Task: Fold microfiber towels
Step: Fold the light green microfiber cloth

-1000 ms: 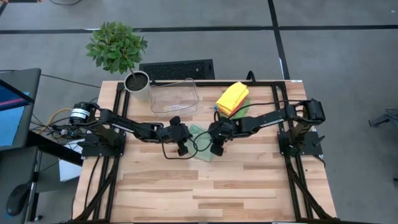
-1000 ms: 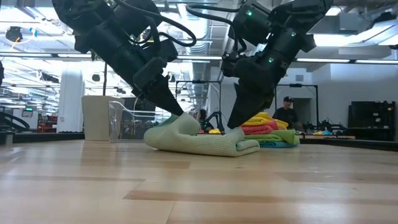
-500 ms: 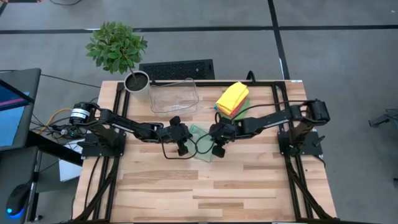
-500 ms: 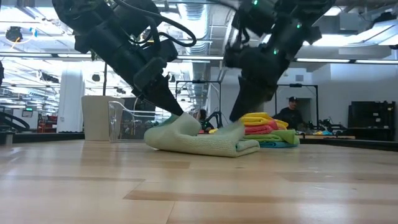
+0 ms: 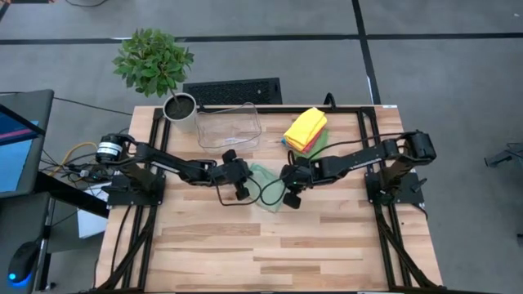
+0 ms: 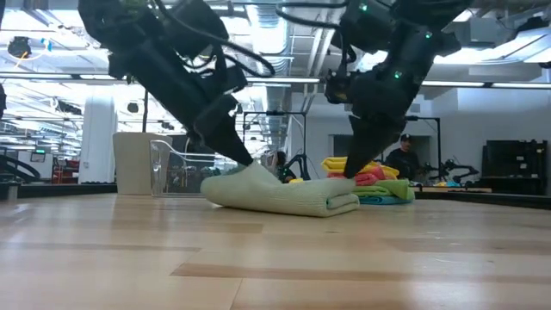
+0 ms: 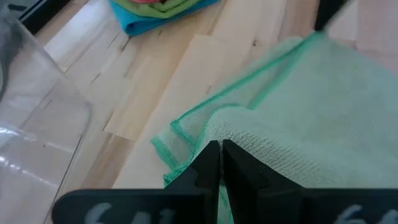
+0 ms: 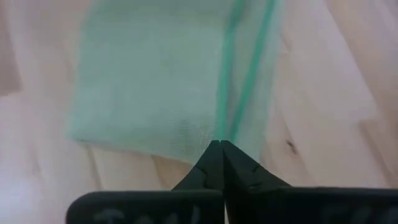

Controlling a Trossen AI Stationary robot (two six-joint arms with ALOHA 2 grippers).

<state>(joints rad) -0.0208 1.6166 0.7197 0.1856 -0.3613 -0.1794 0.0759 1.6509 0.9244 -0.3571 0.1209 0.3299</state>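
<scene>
Only the left gripper clamped tight on the pale sage green towel, near the middle of the tabletop, a little toward its back edge. Left gripper pinching a raised hem corner, fingers fully together with the green-stitched edge caught between the tips. Right gripper pinched shut on nothing, tips just above the towel. Towel already doubled over, seen in the low view as a flat roll with the left side lifted.

Likely trouble: only a thin bite of hem on the left side, so a sharp pull could slip one corner free and let the fold collapse. Uneven travel of the two arms would probably skew the layers and leave the stitched edges misaligned. Too low a sweep might drag the bottom layer across the wood and bunch it. Cables looping from the left wrist hang near the cloth and could snag it.

Room for moving: wide bare wood toward the front edge, free for laying the fold out. Tighter toward the back: clear plastic bin just behind the left gripper, near the back edge, and the stack of folded towels, yellow on top, close behind the right gripper toward the back right corner. Plant pot at the back left corner, well apart. Side frames along both side edges limit outward swing.
</scene>
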